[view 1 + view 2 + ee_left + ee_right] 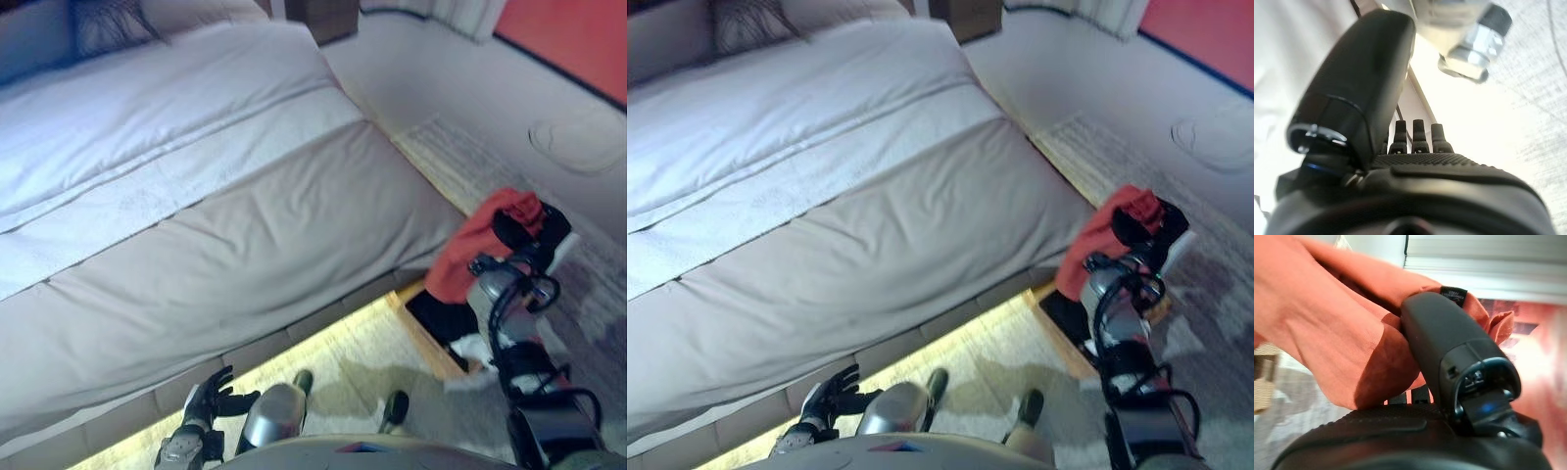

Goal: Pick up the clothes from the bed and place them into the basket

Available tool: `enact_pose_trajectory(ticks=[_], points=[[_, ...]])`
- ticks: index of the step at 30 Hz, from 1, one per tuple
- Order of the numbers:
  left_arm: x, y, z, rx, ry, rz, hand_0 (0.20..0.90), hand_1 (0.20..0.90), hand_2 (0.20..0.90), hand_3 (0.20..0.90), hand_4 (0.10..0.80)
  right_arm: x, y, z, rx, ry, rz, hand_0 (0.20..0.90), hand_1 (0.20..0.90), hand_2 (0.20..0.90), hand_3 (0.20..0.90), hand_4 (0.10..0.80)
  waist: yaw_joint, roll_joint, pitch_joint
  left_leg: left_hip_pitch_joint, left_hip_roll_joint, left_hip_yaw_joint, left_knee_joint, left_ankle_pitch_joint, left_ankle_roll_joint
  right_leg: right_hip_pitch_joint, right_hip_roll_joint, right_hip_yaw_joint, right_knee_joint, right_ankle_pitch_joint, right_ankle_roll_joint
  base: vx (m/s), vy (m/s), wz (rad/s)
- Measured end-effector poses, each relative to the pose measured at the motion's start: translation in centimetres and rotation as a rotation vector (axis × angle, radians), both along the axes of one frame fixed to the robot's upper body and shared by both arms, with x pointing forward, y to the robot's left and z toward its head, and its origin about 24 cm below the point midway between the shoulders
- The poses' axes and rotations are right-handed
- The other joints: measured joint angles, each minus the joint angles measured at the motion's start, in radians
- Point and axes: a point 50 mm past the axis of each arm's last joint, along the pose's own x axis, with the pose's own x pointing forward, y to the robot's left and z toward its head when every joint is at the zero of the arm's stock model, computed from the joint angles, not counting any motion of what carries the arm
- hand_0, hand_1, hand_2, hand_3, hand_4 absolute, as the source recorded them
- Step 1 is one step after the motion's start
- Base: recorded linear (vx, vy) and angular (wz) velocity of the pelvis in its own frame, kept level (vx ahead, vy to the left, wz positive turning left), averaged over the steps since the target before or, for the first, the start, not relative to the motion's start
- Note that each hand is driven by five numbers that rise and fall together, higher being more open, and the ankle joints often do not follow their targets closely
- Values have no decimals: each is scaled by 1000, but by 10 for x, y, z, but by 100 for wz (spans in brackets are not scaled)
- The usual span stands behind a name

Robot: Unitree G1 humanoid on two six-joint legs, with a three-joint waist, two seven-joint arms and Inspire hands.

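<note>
One garment is in play: a red-orange cloth (477, 247) bunched in the right hand (521, 227), whose thumb and fingers are curled round the fabric, as the right wrist view shows with the cloth (1337, 333) held beneath the dark thumb. From the head camera it hangs at about four o'clock, off the bed's corner and above a wooden basket (427, 333) that stands on the floor just beside the bed's foot, with dark and white fabric already inside.

The bed (245, 235) fills the frame from nine to one o'clock. Its lower half is covered by a smooth beige spread, with a white sheet folded above it and a dark patterned pillow (108, 24) at eleven o'clock. A strip of warm light glows along the base of the bed. The floor is a pale carpet (460, 162), and an orange-red wall (578, 39) shows at one o'clock.

The left hand (211, 397) hangs low at seven o'clock near the bed's edge, its fingers straight and relaxed, holding nothing.
</note>
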Motion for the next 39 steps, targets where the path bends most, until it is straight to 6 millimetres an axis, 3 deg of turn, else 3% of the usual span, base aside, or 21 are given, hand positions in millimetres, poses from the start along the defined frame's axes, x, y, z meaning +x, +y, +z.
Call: enact_pose_trajectory(ticks=[1, 2, 3, 6, 8, 12, 20, 26, 30, 39], points=[[-3, 6, 1, 20, 7, 2, 900, 900, 900, 900, 800, -2, 7, -6, 26, 5, 15, 300, 300, 300, 200, 100, -1, -26, -1, 12, -22, 19, -8, 4, -6, 22, -9, -16, -43, -10, -1, 19, -78, -55], [-4, 7, 1, 27, 14, 8, 900, 900, 900, 900, 800, -2, 15, -11, 46, 7, 38, 300, 300, 300, 200, 100, -16, -29, -1, 24, -24, 27, -20, 7, -12, 40, -1, -2, -90, 0, 17, -31, -107, -65], [-3, 6, 1, 26, 10, 8, 900, 900, 900, 900, 800, -3, 20, -16, 48, 24, 59, 300, 300, 300, 200, 100, -39, -26, -2, 37, -6, 36, -44, 27, -16, 50, 6, 0, -131, 23, 28, -46, -117, -62], [20, 4, 7, 3, -63, 50, 900, 900, 900, 900, 800, -5, 26, -23, 46, 57, 99, 300, 300, 300, 200, 100, -53, -27, -3, 32, 23, 117, -74, 49, -23, 91, 30, -26, -311, 72, -11, -58, -161, -80], [41, 0, 13, -13, -126, 55, 900, 900, 900, 900, 800, -6, 25, -24, 43, 65, 81, 300, 300, 300, 200, 100, -65, -28, -3, 26, 25, 123, -76, 50, -24, 109, 35, -56, -373, 115, 6, 1, -74, -28], [56, -7, 18, -31, -180, 39, 900, 900, 900, 900, 800, -6, 18, -28, 47, 109, 43, 300, 300, 300, 200, 100, -65, -22, -12, 28, 25, 108, -93, 57, -37, 141, 59, -64, -452, 166, -7, 55, -36, 8], [3, -12, -2, -39, -23, 29, 900, 900, 900, 900, 800, -12, 2, -37, 31, 198, -1, 300, 300, 300, 200, 100, -27, 16, -34, 33, 21, 74, -89, 60, -42, 175, 59, -97, -479, 180, -18, 76, 20, 12], [-5, -13, -3, -49, -5, 20, 900, 900, 900, 900, 800, -16, -2, -45, 29, 241, -46, 300, 300, 300, 200, 100, 4, 37, -45, 17, 1, 51, -89, 62, -45, 174, 38, -122, -479, 176, -12, 16, 29, 14], [0, -13, -2, -64, -27, -4, 900, 900, 900, 900, 800, -11, -6, -40, 25, 235, -81, 300, 300, 300, 200, 100, 3, 54, -39, -22, -16, 33, -86, 73, -50, 145, 19, -140, -479, 175, -10, -86, 22, 14], [19, -24, 3, -107, -93, -77, 900, 900, 900, 900, 800, 15, -55, 14, -72, 167, -205, 300, 300, 300, 200, 100, 20, 161, 40, -113, -46, 18, -89, 115, -47, 62, -10, -151, -480, 201, 2, -106, 47, 7]])
